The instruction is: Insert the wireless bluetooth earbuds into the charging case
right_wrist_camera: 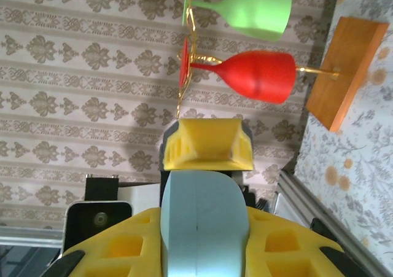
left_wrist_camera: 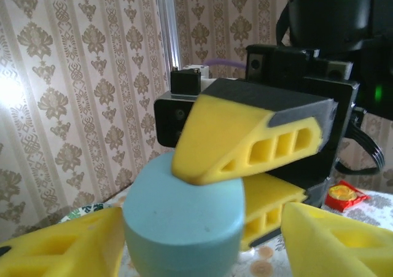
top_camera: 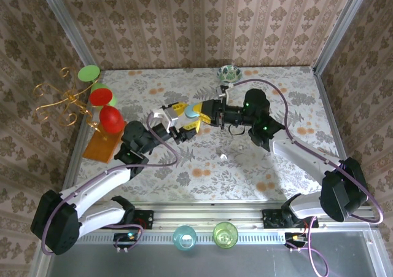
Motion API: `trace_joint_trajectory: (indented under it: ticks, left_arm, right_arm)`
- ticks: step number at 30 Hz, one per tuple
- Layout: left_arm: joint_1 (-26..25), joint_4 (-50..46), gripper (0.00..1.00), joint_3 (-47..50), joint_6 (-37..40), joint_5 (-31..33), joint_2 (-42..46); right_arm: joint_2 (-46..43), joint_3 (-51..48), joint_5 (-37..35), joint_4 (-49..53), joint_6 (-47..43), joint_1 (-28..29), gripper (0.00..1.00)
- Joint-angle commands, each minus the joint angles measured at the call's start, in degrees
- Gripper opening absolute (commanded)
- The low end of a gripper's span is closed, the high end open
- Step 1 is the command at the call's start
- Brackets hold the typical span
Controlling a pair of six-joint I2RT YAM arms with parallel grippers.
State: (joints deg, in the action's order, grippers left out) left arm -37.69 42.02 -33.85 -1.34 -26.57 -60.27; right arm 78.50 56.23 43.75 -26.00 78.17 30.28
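1. Pinching the pale-blue charging case (top_camera: 192,112) in mid-air over the middle of the table (top_camera: 288,105), the right gripper (right_wrist_camera: 206,218) presses one yellow finger against each broad face.
2. The left gripper (left_wrist_camera: 202,212) meets it from the left with its fingers spread. One finger stands clear of the shell and the other sits just beside it, so it has no grip.
3. A tiny white speck lies on the table, nearer than the grippers and slightly to the right. It is probably an earbud (top_camera: 223,157), though it is too small to be sure.
4. The case looks shut, with a seam running down its middle, so I judge that nothing is seated yet.
5. The bud will likely be very light, hard and glossy, and so slippery. Take it across its thickest part with the fingertips and squeeze gently, or it may shoot out.
6. The case is rigid and smooth, so the flat faces give the surest hold.
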Motion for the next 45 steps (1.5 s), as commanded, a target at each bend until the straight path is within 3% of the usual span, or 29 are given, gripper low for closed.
trace_joint_trajectory:
  ticks: [1, 6, 11, 17, 25, 30, 33, 41, 45]
  left_arm:
    - [0.75, -4.24, 0.83, -2.57, 3.09, -0.87, 0.42]
    - [0.8, -13.28, 1.0, -3.85, 7.51, 0.48, -0.57]
    - [-0.55, -20.17, 1.0, -4.91, 10.98, 2.6, -4.38]
    - [-1.94, -18.0, 1.0, -5.39, 10.66, 3.78, -9.76]
    - [-3.25, -14.16, 1.0, -7.1, 8.74, 3.8, -15.76]
    - [-3.61, -13.8, 1.0, -8.2, 8.45, 3.75, -17.06]
    - [-3.64, -13.81, 1.0, -8.69, 8.46, 3.78, -17.47]
    - [-3.7, -13.46, 1.0, -10.0, 8.37, 2.51, -19.18]
    - [-3.67, -13.46, 1.0, -10.71, 8.38, 1.82, -19.36]
  right_arm:
    - [-0.95, 1.69, -1.83, 5.21, -5.09, -2.8, 0.18]
    - [-2.54, 1.64, -8.24, 20.01, -15.84, -9.35, 0.17]
    - [0.25, 0.93, -15.83, 27.03, -22.54, -17.45, 0.17]
    - [11.08, 3.45, -24.05, 28.1, -27.73, -23.25, 0.17]
    - [28.41, 12.8, -24.62, 28.88, -30.98, -25.09, 0.19]
    - [33.34, 16.04, -26.46, 30.95, -33.51, -25.25, 0.21]
    - [33.93, 16.8, -28.31, 33.66, -36.16, -25.6, 0.28]
    - [27.2, 15.11, -36.69, 42.92, -45.35, -26.68, 0.69]
    - [22.05, 13.31, -43.44, 49.18, -49.39, -26.51, 0.76]
